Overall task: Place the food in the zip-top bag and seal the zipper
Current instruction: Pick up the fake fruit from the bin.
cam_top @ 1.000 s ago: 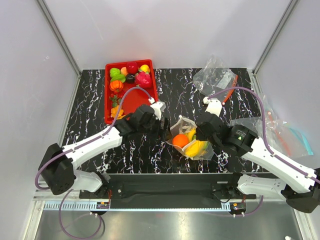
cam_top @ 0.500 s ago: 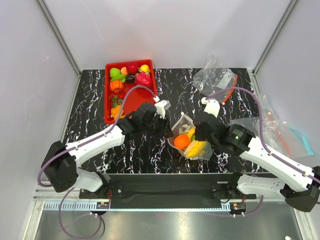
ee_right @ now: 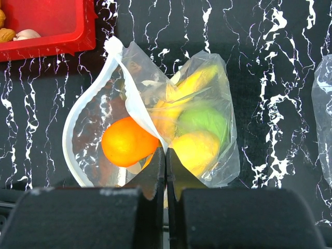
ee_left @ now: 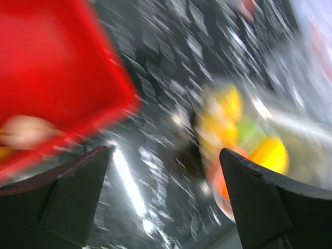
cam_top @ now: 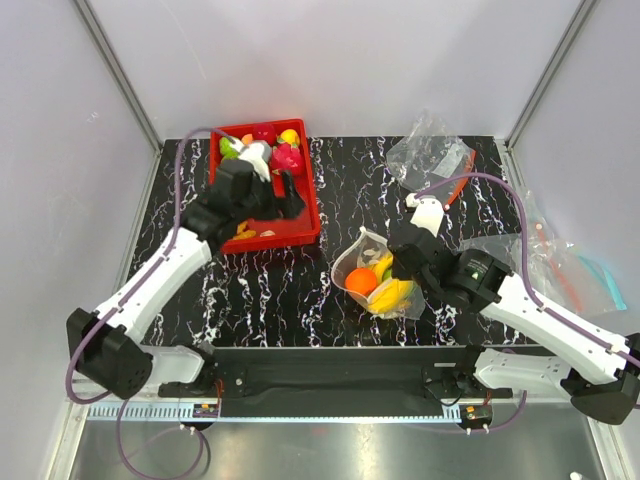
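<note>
Swung away from the zip-top bag (ee_right: 93, 136), the left tool (ee_left: 163, 152) hangs released over the red tray (cam_top: 303, 218); the right tool (ee_right: 165, 155) stays clenched on the zipper (ee_right: 127, 99), toy fruits (ee_right: 127, 141) inside.

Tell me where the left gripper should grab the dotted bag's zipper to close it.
Pinch the zipper at its far corner, coming from the red tray side. The right gripper pins the near end, and that corner lies clear of the orange.
</note>
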Controlling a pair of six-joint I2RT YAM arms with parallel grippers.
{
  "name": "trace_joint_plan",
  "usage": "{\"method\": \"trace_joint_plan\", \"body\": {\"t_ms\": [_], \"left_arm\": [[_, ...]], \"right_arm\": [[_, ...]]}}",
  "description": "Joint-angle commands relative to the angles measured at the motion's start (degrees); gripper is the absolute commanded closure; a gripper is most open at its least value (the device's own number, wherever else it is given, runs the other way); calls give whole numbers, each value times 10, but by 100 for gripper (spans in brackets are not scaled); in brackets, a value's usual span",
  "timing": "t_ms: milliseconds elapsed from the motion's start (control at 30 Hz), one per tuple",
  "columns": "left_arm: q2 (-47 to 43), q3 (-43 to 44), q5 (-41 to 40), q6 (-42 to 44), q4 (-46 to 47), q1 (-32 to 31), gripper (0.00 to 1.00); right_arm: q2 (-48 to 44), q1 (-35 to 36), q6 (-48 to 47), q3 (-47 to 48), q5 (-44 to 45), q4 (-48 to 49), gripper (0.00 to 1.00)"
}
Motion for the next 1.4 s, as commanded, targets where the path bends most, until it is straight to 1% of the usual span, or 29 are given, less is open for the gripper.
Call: {"method": "trace_joint_plan", "body": {"t_ms": [0,33,67,100,133,200,233,300,333,433,500,667,767,900,967,1067,1133,1167,1267,1300,1367], "left_arm": [[35,85,-136,29,-45,47,1],[53,104,-152,35,-58,59,1],[90,139,-179,44,-68,83,1],[108,153,-193,62,-82,94,1],[140,166,-221,67,-88,120,1],[172,198,-229,80,-90,147,1],[204,209,-228,81,-93,173,1],[240,248,-226,91,-103,191,1],[274,261,-230,94,-109,203,1],[337,317,-259,107,-139,212,2],[360,342,-262,117,-143,213,2],[430,378,-226,122,-138,219,6],[468,410,-214,119,-156,224,9],[502,427,-187,110,-166,232,12],[516,432,-190,103,-169,235,14],[535,441,-183,85,-179,245,16],[551,441,-161,81,-182,254,17],[557,447,-156,76,-184,257,19],[574,451,-137,78,-190,261,32],[578,456,-128,78,-192,262,43],[579,463,-116,78,-201,262,58]], "right_arm": [[-4,-1,2,13,31,22,100],[-2,-2,0,19,31,20,100],[2,-2,-2,21,31,18,100],[4,-2,-7,25,34,18,100],[7,-2,-10,34,36,14,100],[14,-2,-22,43,39,13,100],[17,-2,-26,54,40,14,100],[28,-2,-38,65,43,14,100],[31,-2,-43,74,44,18,100],[37,-2,-50,76,51,32,100],[35,-2,-55,72,47,45,100],[31,-2,-59,61,42,67,100],[27,-1,-61,57,44,74,100],[20,-2,-63,49,49,77,100],[19,-2,-65,49,51,77,100],[17,-1,-65,50,51,74,100],[18,-2,-64,50,51,74,100],[18,-2,-63,50,51,73,100],[15,-2,-60,46,48,74,100],[14,-2,-59,44,48,74,100],[11,-2,-59,42,44,73,100]]}}
